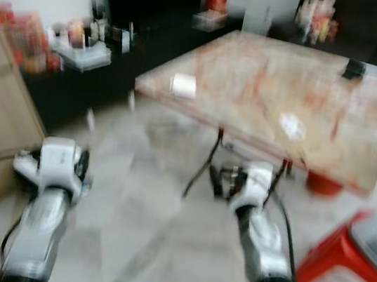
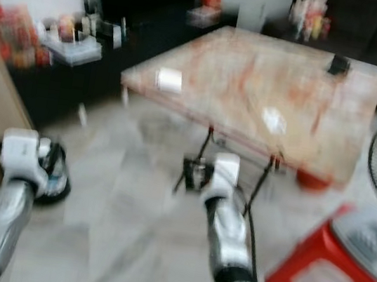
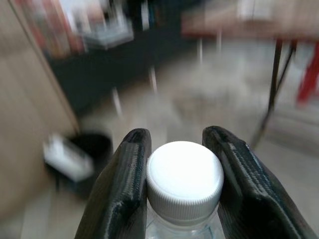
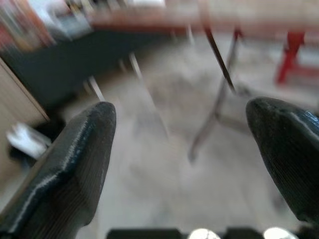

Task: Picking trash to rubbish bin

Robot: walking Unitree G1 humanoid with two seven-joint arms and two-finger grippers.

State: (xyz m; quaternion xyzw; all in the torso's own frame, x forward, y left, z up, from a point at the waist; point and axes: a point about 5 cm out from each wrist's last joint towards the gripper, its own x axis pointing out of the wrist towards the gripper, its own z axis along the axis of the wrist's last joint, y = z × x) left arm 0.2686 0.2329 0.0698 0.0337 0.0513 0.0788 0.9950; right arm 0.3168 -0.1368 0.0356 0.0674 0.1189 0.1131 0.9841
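Between the two black fingers of the left claw sits a clear plastic bottle with a ribbed white cap, the fingers pinching it at the neck on either side. That arm is held low at the robot's left, above pale floor tiles, and past the cap a black bin with something white lying at its rim stands near a wooden cabinet. The right claw hangs spread wide with nothing between its fingers, out in front of the marble-look table. On the table lie a small white object near the left edge and a white crumpled scrap towards the middle. A red stool stands at the right. The room is blurred.
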